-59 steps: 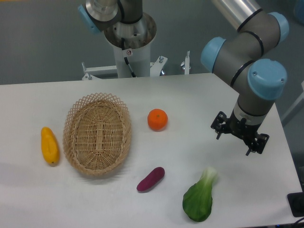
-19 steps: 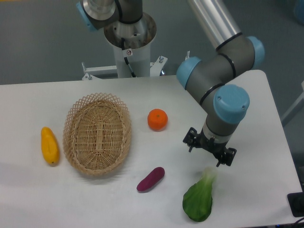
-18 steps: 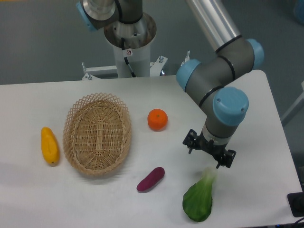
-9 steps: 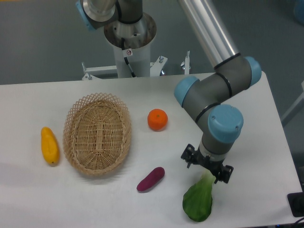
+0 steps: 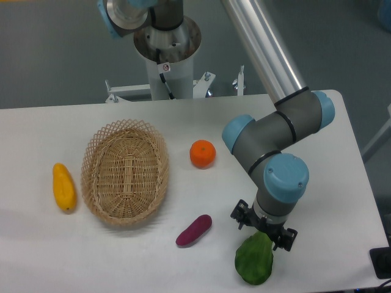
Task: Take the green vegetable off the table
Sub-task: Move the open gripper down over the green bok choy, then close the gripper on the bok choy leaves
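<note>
Table [image 5: 36, 256] of flat white shows you a yellow elongated fruit [image 5: 63, 187], an oval wicker basket [image 5: 126, 171], a small purple eggplant-like piece [image 5: 194, 230] and a round orange [image 5: 202, 153]. Near the front edge, the black two-finger gripper [image 5: 263, 229] stands open over the dark green leafy vegetable [image 5: 254, 265], covering its stalk end.

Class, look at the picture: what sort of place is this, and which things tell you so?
Probably a robotics lab: a robot arm with a gripper works over a plain white table, where toy foods such as a green vegetable and an orange lie beside a wicker basket.
</note>
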You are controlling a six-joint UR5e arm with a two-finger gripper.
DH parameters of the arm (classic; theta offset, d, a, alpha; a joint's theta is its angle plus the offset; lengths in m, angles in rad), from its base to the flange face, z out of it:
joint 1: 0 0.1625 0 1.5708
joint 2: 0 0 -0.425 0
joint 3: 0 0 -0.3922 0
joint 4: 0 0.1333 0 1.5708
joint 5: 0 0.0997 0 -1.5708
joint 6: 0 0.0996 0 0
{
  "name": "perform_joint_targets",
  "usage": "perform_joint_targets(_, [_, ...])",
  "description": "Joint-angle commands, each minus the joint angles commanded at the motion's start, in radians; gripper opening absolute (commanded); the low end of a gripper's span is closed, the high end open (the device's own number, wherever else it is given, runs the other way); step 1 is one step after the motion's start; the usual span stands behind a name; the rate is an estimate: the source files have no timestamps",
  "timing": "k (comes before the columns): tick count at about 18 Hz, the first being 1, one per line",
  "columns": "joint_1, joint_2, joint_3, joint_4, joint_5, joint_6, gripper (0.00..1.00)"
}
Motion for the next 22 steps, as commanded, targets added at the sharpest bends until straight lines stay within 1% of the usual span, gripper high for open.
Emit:
perform_joint_targets(1, [0.002, -0.006, 0.019, 0.0, -0.003, 0.0, 1.0])
perform_joint_targets(3, [0.003, -0.012, 0.011, 0.0, 0.002, 0.008, 1.0])
perform_joint_targets(7, [0.002, -0.017, -0.017, 0.017, 0.009, 0.037, 1.0])
perform_joint_targets(9, [0.002, -0.011, -0.046, 0.02, 0.024, 0.041, 1.0])
perform_joint_targets(11, [0.0, 0.0, -0.078, 0.028, 0.061, 0.081, 1.0])
perform_joint_targets(12, [0.0, -0.003, -0.081, 0.034, 0.069, 0.087, 1.0])
perform_joint_targets(13, [0.0, -0.008, -0.081, 0.05, 0.072, 0.089, 1.0])
perform_joint_targets(15, [0.0, -0.022, -0.084, 0.109, 0.075, 0.089, 1.0])
perform_joint_targets(16, [0.0, -0.023, -0.086, 0.12, 0.077, 0.089, 1.0])
perform_joint_targets(17, [0.0, -0.023, -0.09, 0.118, 0.077, 0.087, 0.86])
perform_joint_targets(19, [0.0, -0.023, -0.092, 0.118, 0.077, 0.087, 0.5])
perform_joint_targets(20, [-0.002, -0.022, -0.092, 0.118, 0.077, 0.086, 0.36])
perform_joint_targets(21, [-0.002, -0.022, -0.092, 0.118, 0.077, 0.081, 0.24])
perform_joint_targets(22, [-0.002, -0.02, -0.092, 0.118, 0.077, 0.08, 0.17])
